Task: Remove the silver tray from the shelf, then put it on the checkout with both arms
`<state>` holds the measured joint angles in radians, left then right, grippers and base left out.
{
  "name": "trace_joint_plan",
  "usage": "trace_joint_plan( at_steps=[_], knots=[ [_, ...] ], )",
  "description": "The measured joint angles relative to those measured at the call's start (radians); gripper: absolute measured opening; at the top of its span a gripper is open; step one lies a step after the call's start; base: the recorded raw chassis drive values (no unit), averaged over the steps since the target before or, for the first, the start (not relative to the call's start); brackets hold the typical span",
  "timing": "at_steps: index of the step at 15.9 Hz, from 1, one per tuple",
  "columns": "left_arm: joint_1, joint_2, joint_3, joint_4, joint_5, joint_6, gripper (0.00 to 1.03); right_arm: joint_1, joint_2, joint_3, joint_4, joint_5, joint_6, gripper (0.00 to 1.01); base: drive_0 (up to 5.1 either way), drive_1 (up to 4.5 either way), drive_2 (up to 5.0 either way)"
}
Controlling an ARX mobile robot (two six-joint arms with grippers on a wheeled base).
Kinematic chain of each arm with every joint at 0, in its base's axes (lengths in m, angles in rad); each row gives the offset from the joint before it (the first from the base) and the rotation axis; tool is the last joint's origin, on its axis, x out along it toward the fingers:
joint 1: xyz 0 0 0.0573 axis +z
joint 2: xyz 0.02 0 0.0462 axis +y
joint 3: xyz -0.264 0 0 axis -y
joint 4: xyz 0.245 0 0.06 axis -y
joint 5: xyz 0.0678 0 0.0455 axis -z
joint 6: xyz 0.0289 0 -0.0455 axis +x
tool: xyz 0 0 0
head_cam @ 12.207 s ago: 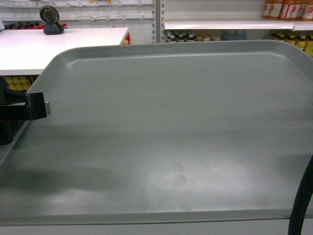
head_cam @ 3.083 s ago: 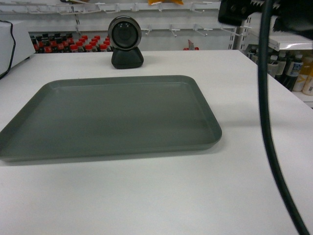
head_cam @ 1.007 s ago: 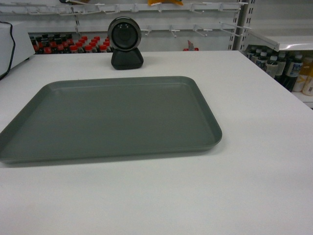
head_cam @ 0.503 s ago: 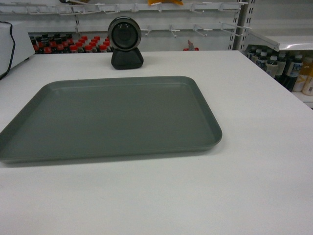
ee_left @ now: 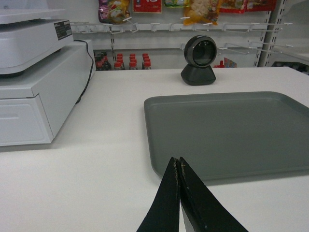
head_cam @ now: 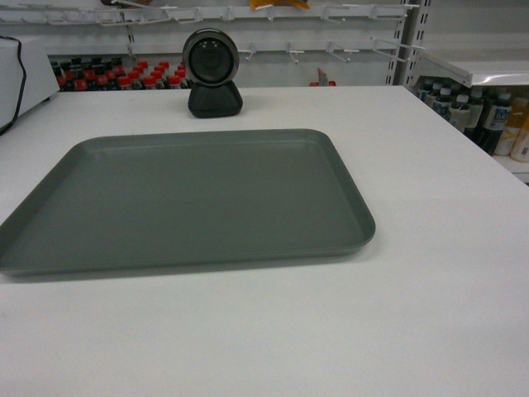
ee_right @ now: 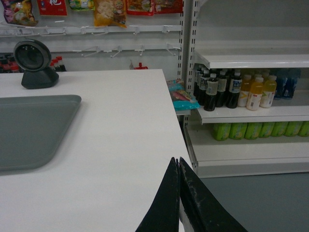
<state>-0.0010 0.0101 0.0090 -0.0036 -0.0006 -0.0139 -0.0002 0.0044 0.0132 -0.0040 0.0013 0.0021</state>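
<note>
The silver tray [head_cam: 186,198] lay flat on the white checkout worktop [head_cam: 397,314], resting on its base with all of its visible rim inside the worktop edges. Its far edge sat near a black round scanner on a stand [head_cam: 212,73], with a strip of bare white surface between them. The left end effector [ee_left: 179,170] was seen only from its own wrist camera: its two black jaws met tip to tip with no gap, clenched on nothing, poised above the worktop just short of the tray's near left corner and not touching it. The right end effector [ee_right: 178,166] was likewise pressed closed and empty, positioned over the right edge of the worktop, well apart from the tray's right end [ee_right: 34,130]. Neither end effector appeared in the head view. A white boxy till unit [ee_left: 34,82] with a black cable stood on the worktop to the left of the tray. To the right, beyond the worktop edge, white shelf boards [ee_right: 251,60] carried rows of dark, yellow and green bottles [ee_right: 241,92]. Hanging snack packets [ee_left: 203,9] lined the back wall above empty peg hooks.
</note>
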Motion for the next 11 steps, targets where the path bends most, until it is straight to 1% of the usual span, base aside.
trace_joint_plan(
  at_steps=[1, 2, 3, 5, 7, 8, 9, 10, 11],
  knots=[
    [0.0, 0.0, 0.0, 0.0, 0.0, 0.0, 0.07, 0.0, 0.0, 0.0, 0.001, 0.0, 0.0, 0.05, 0.0, 0.0, 0.0],
    [0.0, 0.0, 0.0, 0.0, 0.0, 0.0, 0.22, 0.0, 0.0, 0.0, 0.0, 0.0, 0.0, 0.21, 0.0, 0.0, 0.0],
    [0.0, 0.0, 0.0, 0.0, 0.0, 0.0, 0.35, 0.0, 0.0, 0.0, 0.001, 0.0, 0.0, 0.34, 0.0, 0.0, 0.0],
    [0.0, 0.0, 0.0, 0.0, 0.0, 0.0, 0.55, 0.0, 0.0, 0.0, 0.0, 0.0, 0.0, 0.54, 0.0, 0.0, 0.0],
    [0.0, 0.0, 0.0, 0.0, 0.0, 0.0, 0.86, 0.0, 0.0, 0.0, 0.0, 0.0, 0.0, 0.85, 0.0, 0.0, 0.0],
    [0.0, 0.0, 0.0, 0.0, 0.0, 0.0, 0.99, 0.0, 0.0, 0.0, 0.0, 0.0, 0.0, 0.98, 0.0, 0.0, 0.0],
    [0.0, 0.0, 0.0, 0.0, 0.0, 0.0, 0.98, 0.0, 0.0, 0.0, 0.0, 0.0, 0.0, 0.99, 0.0, 0.0, 0.0],
    [0.0, 0.0, 0.0, 0.0, 0.0, 0.0, 0.98, 0.0, 0.0, 0.0, 0.0, 0.0, 0.0, 0.97, 0.0, 0.0, 0.0],
    [0.0, 0.0, 0.0, 0.0, 0.0, 0.0, 0.98, 0.0, 0.0, 0.0, 0.0, 0.0, 0.0, 0.98, 0.0, 0.0, 0.0]
  ],
)
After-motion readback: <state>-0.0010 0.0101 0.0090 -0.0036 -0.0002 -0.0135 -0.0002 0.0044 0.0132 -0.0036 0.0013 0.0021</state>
